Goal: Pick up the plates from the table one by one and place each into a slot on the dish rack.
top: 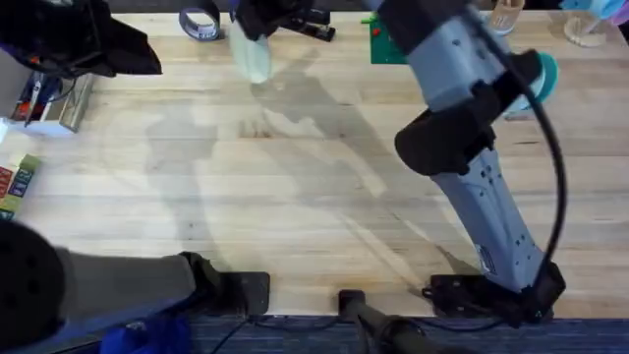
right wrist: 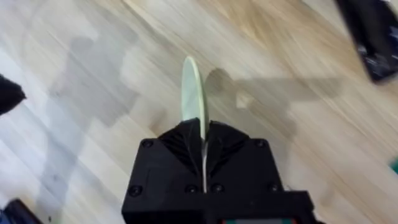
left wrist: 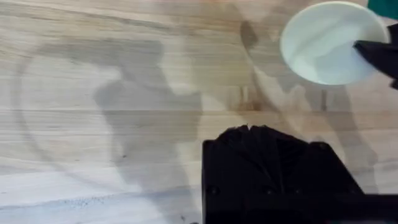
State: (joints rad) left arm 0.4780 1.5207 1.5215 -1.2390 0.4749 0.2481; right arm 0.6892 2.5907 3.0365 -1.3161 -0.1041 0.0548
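My right gripper [top: 257,25] is shut on the rim of a pale cream plate [top: 251,54] at the far middle of the table [top: 295,197]. In the right wrist view the plate [right wrist: 191,93] stands edge-on between the black fingers of the gripper [right wrist: 198,127], above its own shadow. From the left wrist the same plate [left wrist: 329,43] shows its round face. My left gripper [left wrist: 249,130] hangs over bare wood with its fingers together and holds nothing. Thin wooden uprights of the dish rack [top: 506,15] stand at the far right edge. A light blue round rim [top: 546,77] shows behind the right arm.
A green baseplate [top: 378,44] lies just right of the held plate. A tape roll [top: 201,22] and a black object [top: 314,25] sit at the far edge. Boxes and clutter [top: 20,182] line the left side. The left arm [top: 79,39] looms dark at the far left.
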